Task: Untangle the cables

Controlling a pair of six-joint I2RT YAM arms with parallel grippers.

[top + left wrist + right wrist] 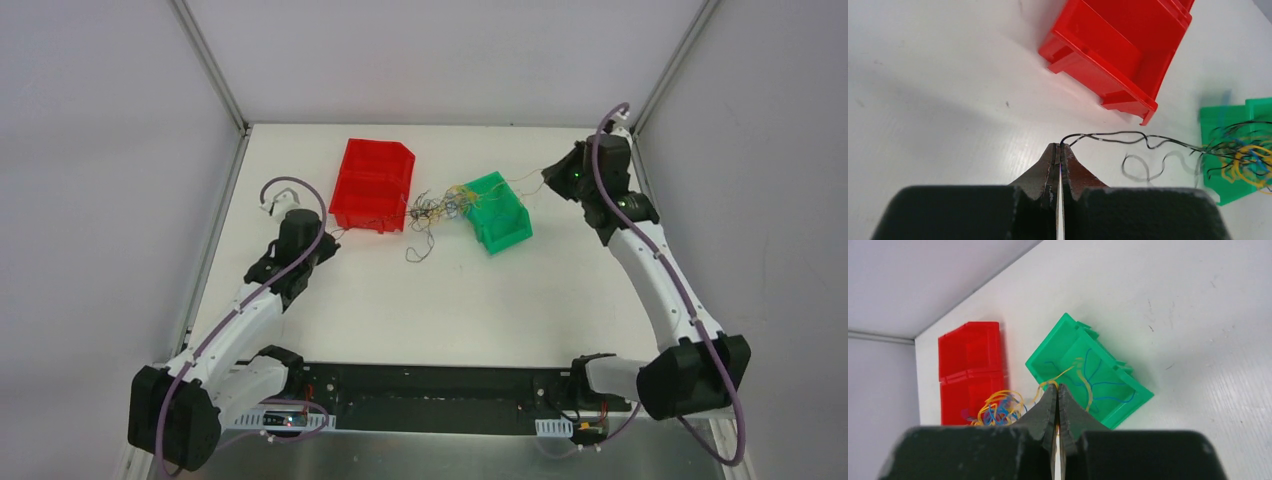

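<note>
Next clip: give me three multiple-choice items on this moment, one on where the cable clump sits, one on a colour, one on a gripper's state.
1. Where does the cable clump lie?
A) between the red bin and the green bin
B) inside the red bin
C) beside the arm bases

2. What colour is the cable in the left gripper?
A) yellow
B) blue
C) dark

3. How is the right gripper?
A) wide open
B) shut on a yellow cable
C) out of view

1 A: the top view shows it between them.
2 C: a dark cable leaves the shut tips.
3 B: its fingers meet on the yellow strand.
</note>
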